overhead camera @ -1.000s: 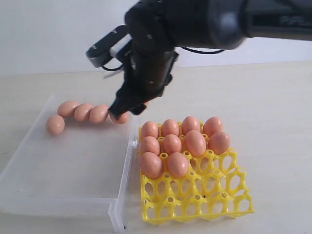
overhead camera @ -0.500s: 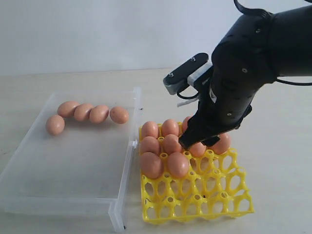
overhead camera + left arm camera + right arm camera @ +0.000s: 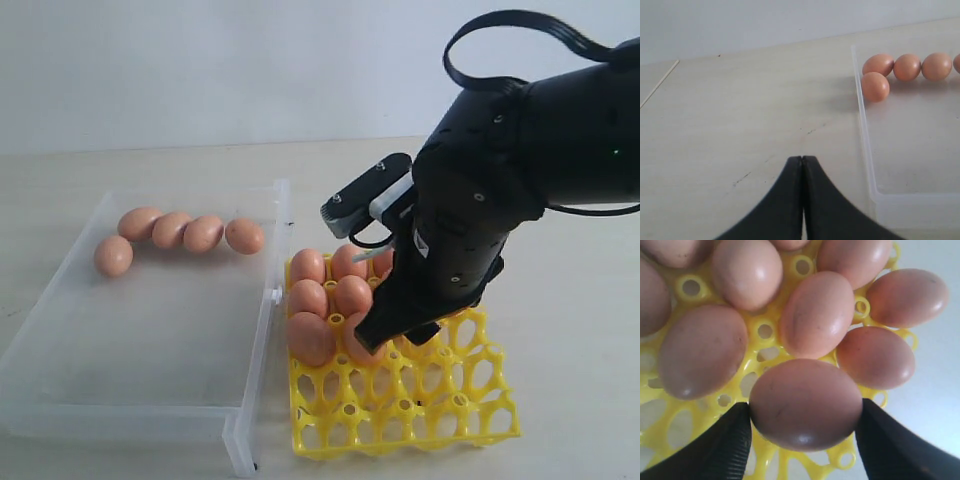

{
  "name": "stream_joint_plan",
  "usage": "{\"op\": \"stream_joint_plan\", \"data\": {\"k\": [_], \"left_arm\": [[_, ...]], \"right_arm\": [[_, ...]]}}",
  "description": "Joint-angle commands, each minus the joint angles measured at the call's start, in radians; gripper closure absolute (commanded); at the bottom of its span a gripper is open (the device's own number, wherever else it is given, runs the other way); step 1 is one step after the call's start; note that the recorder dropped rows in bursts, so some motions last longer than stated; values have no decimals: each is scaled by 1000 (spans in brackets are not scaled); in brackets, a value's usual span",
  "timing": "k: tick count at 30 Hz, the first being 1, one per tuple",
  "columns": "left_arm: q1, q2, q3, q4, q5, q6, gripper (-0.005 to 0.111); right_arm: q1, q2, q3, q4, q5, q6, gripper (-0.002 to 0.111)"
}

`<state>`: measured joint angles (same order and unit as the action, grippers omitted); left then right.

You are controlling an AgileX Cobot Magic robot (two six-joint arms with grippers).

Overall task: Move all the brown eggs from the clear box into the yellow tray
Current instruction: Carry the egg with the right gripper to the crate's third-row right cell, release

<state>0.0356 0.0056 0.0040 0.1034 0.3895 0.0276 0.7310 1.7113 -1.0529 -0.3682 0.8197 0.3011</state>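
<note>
My right gripper (image 3: 805, 412) is shut on a brown egg (image 3: 806, 404), held between its two black fingers (image 3: 722, 442) just above the yellow tray (image 3: 765, 455). Seen from the exterior, the right arm hangs over the yellow tray (image 3: 450, 400) with its gripper (image 3: 395, 335) low at the middle rows; the held egg is hidden there. Several brown eggs (image 3: 308, 298) fill the tray's far rows. Several more eggs (image 3: 171, 229) lie along the far side of the clear box (image 3: 150, 390). My left gripper (image 3: 802, 159) is shut on nothing, beside the box wall (image 3: 865, 135).
The clear box and the yellow tray stand side by side on a pale wooden table (image 3: 580, 300). The tray's near rows (image 3: 400, 420) are open cups with hollow, round-topped posts. The left wrist view shows three of the box's eggs in a row (image 3: 906, 67), with one more beside them.
My right arm has swung from above the clear box's far right corner to over the yellow tray, then moved lower and toward the tray's middle. The left gripper has not moved.
</note>
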Motion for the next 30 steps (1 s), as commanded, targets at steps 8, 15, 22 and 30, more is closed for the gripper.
{"op": "stream_joint_plan", "data": {"k": [8, 15, 22, 30], "left_arm": [[-8, -6, -4, -2, -9, -6, 107], [-8, -6, -4, -2, -9, -6, 107], [-8, -6, -4, -2, -9, -6, 107], [-8, -6, -4, -2, -9, -6, 107]], "right_arm": [[3, 47, 5, -53, -25, 39, 106], [13, 47, 5, -35, -38, 14, 65], [30, 47, -1, -53, -13, 14, 45], [36, 16, -12, -77, 8, 30, 46]]}}
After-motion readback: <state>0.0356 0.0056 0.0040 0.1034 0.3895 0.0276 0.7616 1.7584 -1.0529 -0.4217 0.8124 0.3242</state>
